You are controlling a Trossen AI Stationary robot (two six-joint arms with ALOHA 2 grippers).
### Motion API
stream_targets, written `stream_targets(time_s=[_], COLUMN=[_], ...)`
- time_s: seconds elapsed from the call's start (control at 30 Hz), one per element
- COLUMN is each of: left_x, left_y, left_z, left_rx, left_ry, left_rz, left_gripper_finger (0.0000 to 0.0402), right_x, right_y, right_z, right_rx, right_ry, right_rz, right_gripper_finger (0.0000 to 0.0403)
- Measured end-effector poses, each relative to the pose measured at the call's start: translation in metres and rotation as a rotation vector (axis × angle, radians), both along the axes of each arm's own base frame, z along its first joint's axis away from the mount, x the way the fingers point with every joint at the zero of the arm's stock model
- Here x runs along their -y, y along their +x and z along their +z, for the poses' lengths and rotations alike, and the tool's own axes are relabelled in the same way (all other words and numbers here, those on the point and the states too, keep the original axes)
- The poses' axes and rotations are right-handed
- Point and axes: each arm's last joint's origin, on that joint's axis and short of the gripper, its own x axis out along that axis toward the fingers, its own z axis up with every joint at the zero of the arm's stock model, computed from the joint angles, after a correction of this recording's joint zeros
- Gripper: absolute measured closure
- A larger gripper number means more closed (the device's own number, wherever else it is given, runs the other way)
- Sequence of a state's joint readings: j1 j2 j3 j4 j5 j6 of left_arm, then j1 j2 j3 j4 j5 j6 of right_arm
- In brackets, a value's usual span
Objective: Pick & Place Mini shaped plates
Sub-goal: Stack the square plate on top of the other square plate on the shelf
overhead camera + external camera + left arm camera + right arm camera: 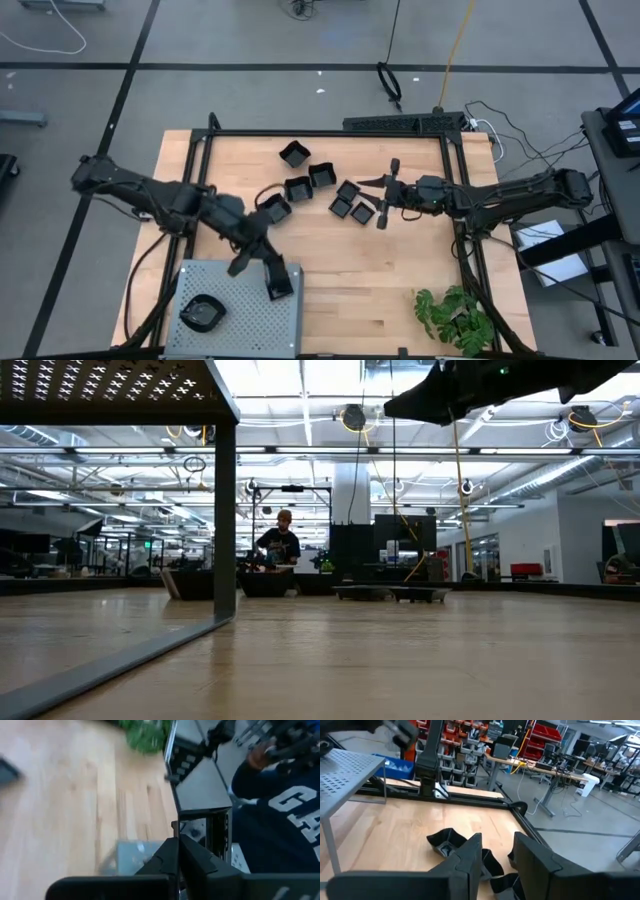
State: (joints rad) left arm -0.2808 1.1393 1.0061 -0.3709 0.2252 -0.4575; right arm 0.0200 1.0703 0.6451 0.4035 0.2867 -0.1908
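Several small black mini shaped plates [322, 174] lie loose on the wooden table's far middle, resting on their bases; they also show in the right wrist view [447, 842]. Another plate [204, 313] sits on the grey perforated tray [250, 320] at the near left. My left gripper [280, 283] hangs shut over the tray's right edge, and the left wrist view shows a small black plate held by its wall between its fingers [177, 842]. My right gripper [375, 200] is open just right of the plate cluster, held above the table and pointing level toward the left, with nothing in the gap [497, 842].
The tray stands raised on legs [225, 520]. A black frame [330, 133] runs round the table. A green plant [455, 315] sits at the near right corner. A person in a dark blue shirt [280, 810] is close beyond the table's edge.
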Motion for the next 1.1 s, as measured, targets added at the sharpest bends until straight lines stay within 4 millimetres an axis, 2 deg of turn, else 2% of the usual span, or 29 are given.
stream_targets(time_s=[0.17, 0.5, 0.7, 0.87, 1.1], left_x=[0.017, 0.029, 0.03, 0.031, 0.031], left_y=[0.007, 0.026, 0.028, 0.027, 0.026], left_z=[-0.014, -0.049, -0.051, -0.051, -0.052], left_rx=[-0.08, -0.255, -0.265, -0.281, -0.316], left_ry=[0.011, 0.034, 0.026, -0.009, -0.038], left_rz=[0.045, 0.051, 0.053, 0.013, 0.044], left_gripper_finger=[0.0396, 0.0397, 0.0381, 0.0379, 0.0374], right_x=[0.0, 0.0, 0.0, 0.0, 0.0], right_y=[0.002, 0.002, 0.002, 0.002, 0.002], right_z=[-0.001, 0.001, 0.0, 0.0, 0.0], right_rx=[0.018, 0.034, 0.032, 0.032, 0.025], right_ry=[0.022, 0.026, 0.023, 0.022, 0.022], right_rz=[-0.003, -0.003, -0.002, -0.002, -0.002], right_gripper_finger=[0.0303, 0.0303, 0.0303, 0.0303, 0.0303])
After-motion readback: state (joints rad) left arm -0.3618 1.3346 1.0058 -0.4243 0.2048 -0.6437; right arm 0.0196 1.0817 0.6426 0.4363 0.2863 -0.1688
